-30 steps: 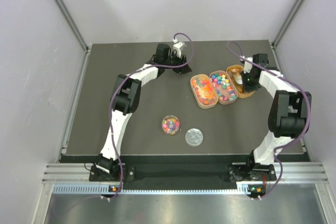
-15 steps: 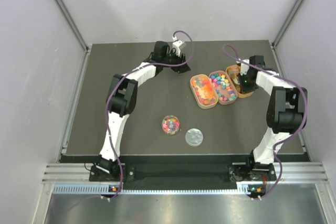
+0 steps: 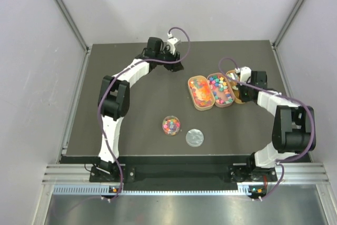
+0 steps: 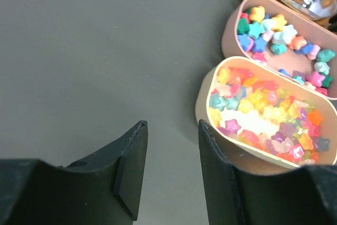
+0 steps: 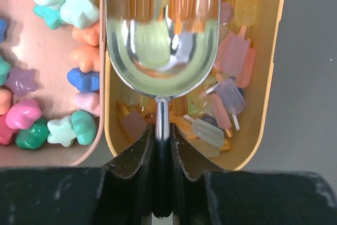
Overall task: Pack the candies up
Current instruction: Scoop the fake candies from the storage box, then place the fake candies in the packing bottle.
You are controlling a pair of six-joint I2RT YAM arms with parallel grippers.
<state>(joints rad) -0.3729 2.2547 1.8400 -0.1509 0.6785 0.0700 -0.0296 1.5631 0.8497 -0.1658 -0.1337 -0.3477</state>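
The right end effector clamps the shiny metal scoop by its handle, bowl over an oval tan tray; the left end effector, half-open and empty, hangs over the dark table; tiny multicoloured candies fill the trays.

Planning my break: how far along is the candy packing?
Done: the tub holds candies. In hand: the right pincer grips the scoop, seemingly empty, over the rightmost tray. To do: the lid lies beside the tub, not on it; left pincer open.
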